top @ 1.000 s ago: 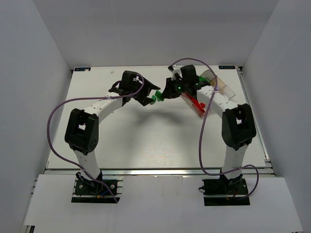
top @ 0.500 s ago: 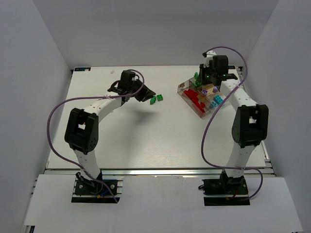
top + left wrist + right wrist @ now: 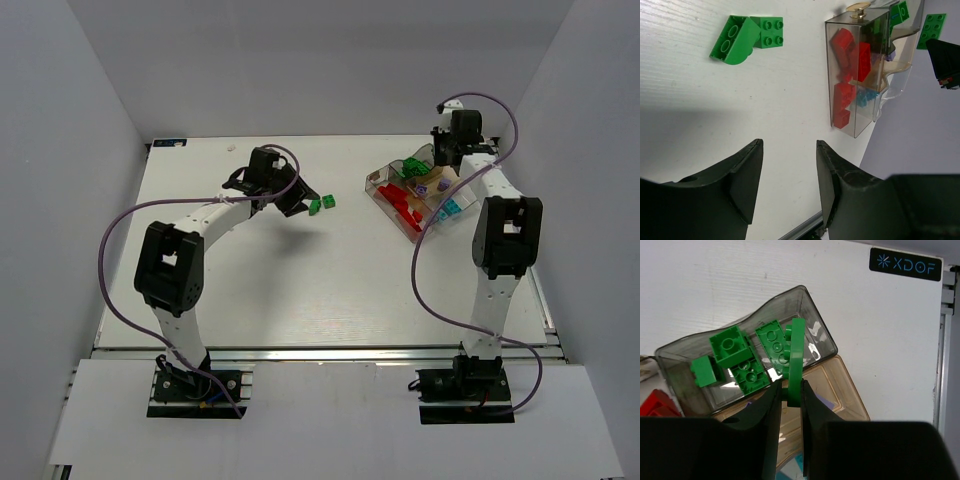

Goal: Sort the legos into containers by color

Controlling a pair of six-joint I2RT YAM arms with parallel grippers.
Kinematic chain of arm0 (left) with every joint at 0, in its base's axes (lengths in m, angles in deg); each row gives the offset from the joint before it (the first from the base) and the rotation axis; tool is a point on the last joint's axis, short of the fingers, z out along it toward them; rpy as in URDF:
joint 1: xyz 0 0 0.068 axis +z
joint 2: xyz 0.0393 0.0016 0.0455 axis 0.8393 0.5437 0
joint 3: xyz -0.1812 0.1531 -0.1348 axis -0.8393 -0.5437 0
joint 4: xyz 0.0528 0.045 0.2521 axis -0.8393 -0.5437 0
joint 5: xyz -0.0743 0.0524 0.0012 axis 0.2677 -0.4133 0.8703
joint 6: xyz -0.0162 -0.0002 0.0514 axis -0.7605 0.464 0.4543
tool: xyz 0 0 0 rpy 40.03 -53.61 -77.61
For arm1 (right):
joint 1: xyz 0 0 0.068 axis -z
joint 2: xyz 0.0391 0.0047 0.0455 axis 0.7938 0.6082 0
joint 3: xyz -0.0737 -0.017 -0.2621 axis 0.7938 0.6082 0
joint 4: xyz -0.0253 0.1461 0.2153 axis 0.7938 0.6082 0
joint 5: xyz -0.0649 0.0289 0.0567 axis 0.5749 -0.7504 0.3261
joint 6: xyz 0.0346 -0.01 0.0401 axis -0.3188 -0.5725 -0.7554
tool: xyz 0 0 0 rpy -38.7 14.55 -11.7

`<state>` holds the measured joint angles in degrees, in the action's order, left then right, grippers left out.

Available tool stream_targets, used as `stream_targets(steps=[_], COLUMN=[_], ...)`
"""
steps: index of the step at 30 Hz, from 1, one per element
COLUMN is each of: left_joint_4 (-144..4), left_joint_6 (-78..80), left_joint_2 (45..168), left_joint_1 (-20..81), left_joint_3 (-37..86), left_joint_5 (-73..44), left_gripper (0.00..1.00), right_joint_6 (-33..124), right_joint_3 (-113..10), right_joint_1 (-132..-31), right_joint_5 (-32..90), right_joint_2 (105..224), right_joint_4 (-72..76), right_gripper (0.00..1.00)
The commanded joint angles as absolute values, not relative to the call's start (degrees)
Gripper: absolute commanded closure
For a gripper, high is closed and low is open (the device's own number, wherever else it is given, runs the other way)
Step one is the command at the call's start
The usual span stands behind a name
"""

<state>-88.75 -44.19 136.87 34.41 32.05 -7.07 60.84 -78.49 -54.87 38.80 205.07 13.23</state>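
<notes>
Both grippers have green work, and the right gripper (image 3: 789,390) is the one about to act: it is clamped on a thin green plate (image 3: 796,355), held edge-on with its long axis running straight out from the fingertips, seemingly above the tray (image 3: 812,315) compartment that holds green bricks. The left gripper (image 3: 789,144), jaws apart and empty, is the nearer arm to two touching green legos (image 3: 745,37) on the table (image 3: 700,90) ahead.

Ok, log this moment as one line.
left gripper: open, empty, facing two loose green legos | right gripper: shut on thin green lego, over tray compartment holding greens
</notes>
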Motion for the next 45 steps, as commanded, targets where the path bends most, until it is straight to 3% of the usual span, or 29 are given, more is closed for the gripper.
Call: stream_targets(steps=[1, 10, 11, 16, 20, 23, 31, 33, 35, 37, 39, 40, 41, 43, 45], left_joint_4=[-89.24, -90.20, -90.38, -90.91, -91.17, -91.35, -92.31, -94.06, -96.09, -101.26, -106.78, -108.73, -110.32, -114.36, -116.21], left_joint_6=[-42.59, -42.15, -42.06, -41.98, -41.89, -41.80, -40.40, -38.99, -36.36, -33.30, -29.87, -28.54, -27.40, -23.72, -21.51], left_joint_2=[136.78, 137.57, 137.74, 137.92, 138.01, 138.36, 141.43, 142.84, 146.08, 150.20, 153.29, 156.26, 157.60, 159.80, 161.65], left_joint_1=[34.48, 34.48, 34.48, 34.48, 34.48, 34.48, 34.48, 34.48, 34.48, 34.48, 34.48, 33.96, 33.95, 33.43, 33.42], left_joint_3=[33.34, 33.95, 34.04, 34.39, 34.57, 34.74, 38.60, 40.62, 44.99, 49.13, 56.43, 58.89, 61.26, 67.59, 70.59], left_joint_5=[-7.50, -7.50, -7.50, -7.42, -7.77, -7.68, -8.12, -9.95, -11.19, -13.90, -16.37, -18.90, -19.97, -21.21, -21.74], left_gripper=[0.44, 0.42, 0.41, 0.40, 0.39, 0.37, 0.40, 0.45, 0.64, 0.70, 0.67, 0.63, 0.47, 0.38, 0.33], right_joint_6=[62.41, 60.13, 59.52, 58.11, 57.40, 56.96, 55.30, 55.47, 57.65, 60.20, 63.63, 64.51, 65.04, 65.13, 64.52], right_joint_3=[-82.44, -84.99, -85.26, -85.52, -85.96, -86.05, -85.09, -82.90, -76.84, -69.14, -64.28, -62.43, -58.84, -56.01, -53.63], right_joint_1=[-54.30, -53.95, -53.77, -53.86, -53.95, -53.86, -53.42, -53.42, -51.25, -50.17, -50.17, -50.26, -50.43, -50.52, -50.52], right_joint_5=[40.39, 37.57, 35.66, 34.23, 33.88, 33.53, 29.85, 21.20, 7.27, -3.69, -15.04, -16.99, -18.66, -19.82, -20.00], right_joint_2=[206.67, 209.48, 209.58, 210.80, 211.42, 211.16, 208.09, 204.16, 198.98, 195.53, 190.78, 189.38, 187.19, 185.33, 184.01], right_joint_4=[10.29, 10.38, 10.38, 10.38, 10.47, 10.55, 11.00, 9.95, 6.61, 2.14, -1.83, -2.53, -4.11, -5.44, -6.32], right_gripper=[1.00, 0.99, 0.92, 0.81, 0.62, 0.54, 0.58, 0.60, 0.69, 0.72, 0.66, 0.55, 0.51, 0.44, 0.43])
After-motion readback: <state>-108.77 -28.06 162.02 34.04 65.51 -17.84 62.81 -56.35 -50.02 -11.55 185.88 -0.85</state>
